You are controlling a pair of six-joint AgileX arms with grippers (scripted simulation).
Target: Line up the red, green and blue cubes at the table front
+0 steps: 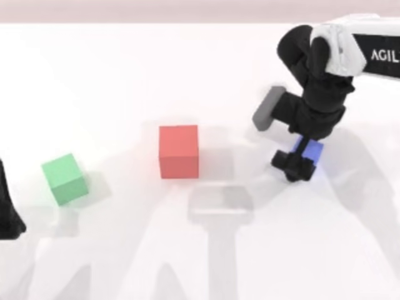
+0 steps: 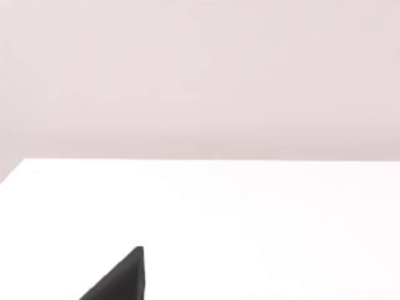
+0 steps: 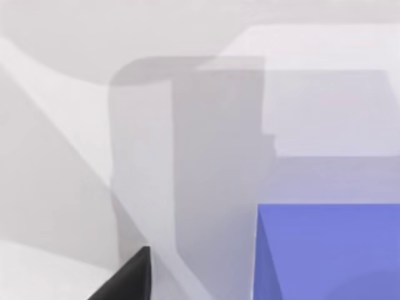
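Three cubes sit scattered on the table [image 1: 125, 75], none lined up, so I judge the task barely begun. Nearest the front, the green cube [image 1: 64, 178] lies left beside the parked left end effector [image 1: 7, 215]. Farther back stands the red cube [image 1: 179, 151]; rightward, the right end effector [image 1: 294, 164] straddles the blue cube [image 1: 312, 150], grip state unclear. No containers appear.

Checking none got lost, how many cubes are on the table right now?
3: green cube at left, red cube mid-table, blue cube at right, partly hidden under the right tool.
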